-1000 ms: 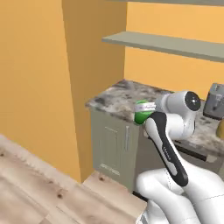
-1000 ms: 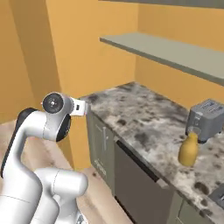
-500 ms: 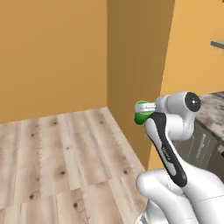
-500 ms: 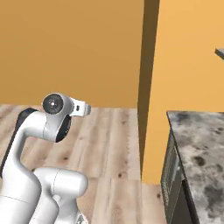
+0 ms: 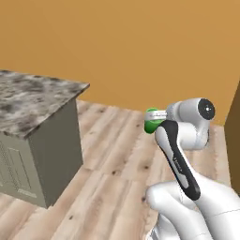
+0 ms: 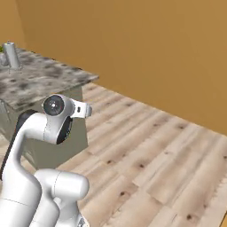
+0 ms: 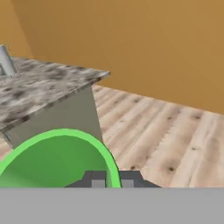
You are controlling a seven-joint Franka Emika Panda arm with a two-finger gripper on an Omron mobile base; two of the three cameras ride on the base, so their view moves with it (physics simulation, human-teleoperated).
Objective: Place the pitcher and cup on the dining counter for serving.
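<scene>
My gripper point(image 5: 156, 115) is shut on the small bright green cup point(image 5: 150, 122), held in the air at about counter height over the wooden floor. In the hand view the cup's green rim point(image 7: 65, 151) sits low and close, with my gripper point(image 7: 111, 180) pinching its wall between the dark fingertips point(image 7: 95, 178). The dining counter point(image 5: 33, 96), with a mottled grey marble top and olive-grey panelled sides, stands to the left, apart from the cup; its near corner point(image 7: 94, 76) lies ahead and left of the hand. The pitcher is out of view.
A grey upright object point(image 6: 9, 55) stands at the far end of the counter top point(image 6: 44, 77). An orange wall point(image 5: 140, 47) runs behind. Open wooden floor point(image 6: 150, 155) spreads to the right of the counter.
The whole picture has swung: the base turned away from the kitchen counter with the toaster and pitcher, past the orange wall, to face the dining counter. The cup stays in the gripper.
</scene>
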